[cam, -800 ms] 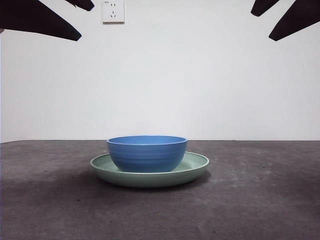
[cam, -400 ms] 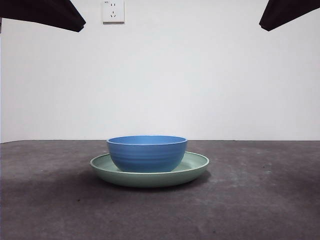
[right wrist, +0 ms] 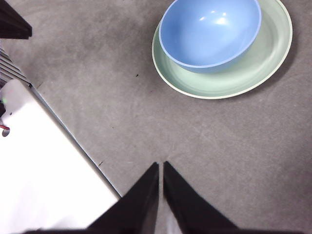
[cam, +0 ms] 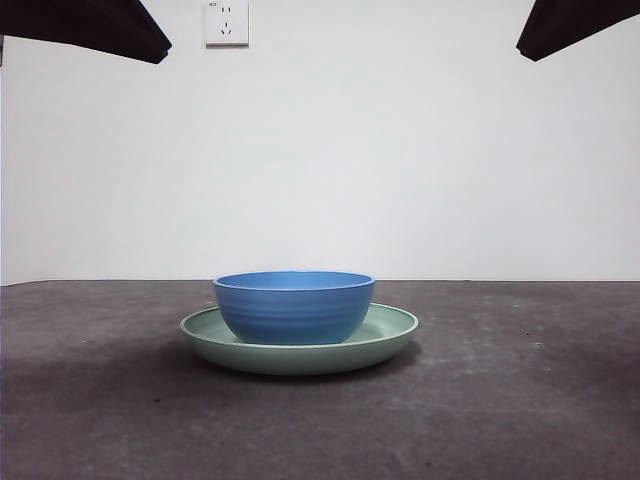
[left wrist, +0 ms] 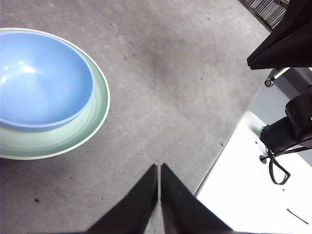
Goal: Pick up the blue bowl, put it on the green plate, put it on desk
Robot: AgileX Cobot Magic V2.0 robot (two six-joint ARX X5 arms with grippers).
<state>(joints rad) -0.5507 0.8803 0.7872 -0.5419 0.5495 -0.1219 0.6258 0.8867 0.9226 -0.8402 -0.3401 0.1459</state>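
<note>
The blue bowl (cam: 294,306) sits upright inside the green plate (cam: 392,330) on the dark desk (cam: 520,400), at the middle of the front view. The bowl (left wrist: 41,78) and plate (left wrist: 58,141) also show in the left wrist view, and the bowl (right wrist: 209,31) and plate (right wrist: 234,78) in the right wrist view. My left gripper (left wrist: 159,168) is shut and empty, high above the desk and off to one side of the plate. My right gripper (right wrist: 161,165) is shut and empty, high above the desk on the other side. Both arms show only as black tips at the top corners of the front view.
A white wall with a socket (cam: 226,22) stands behind the desk. The white table edge (right wrist: 44,170) shows beside the desk in the right wrist view. A white surface with black cables (left wrist: 273,165) lies past the desk's edge in the left wrist view.
Both grippers have closed, and their spread jaw tips from one second ago no longer show. The bowl and plate have not moved.
</note>
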